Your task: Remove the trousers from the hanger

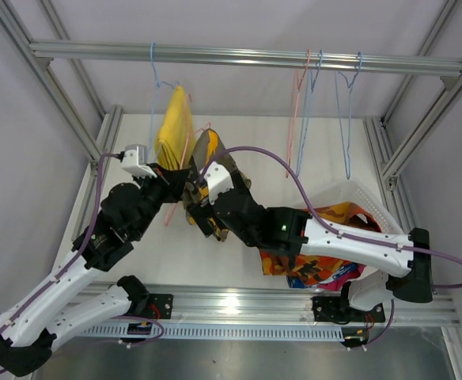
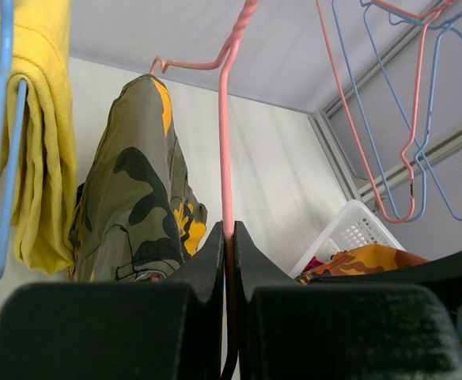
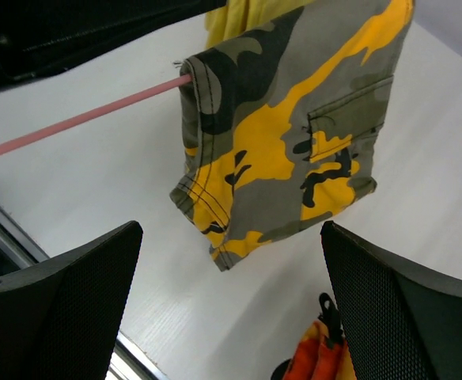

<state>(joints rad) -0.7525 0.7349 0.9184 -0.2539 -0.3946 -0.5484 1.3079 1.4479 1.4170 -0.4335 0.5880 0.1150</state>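
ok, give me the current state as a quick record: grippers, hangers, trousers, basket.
left gripper: shut on the pink hanger
right gripper: open, aimed at the camouflage trousers
camouflage trousers: draped over the pink hanger
yellow trousers: hung on the blue hanger
empty hangers: on the rail, right side
basket: white, holds the orange-red patterned garment
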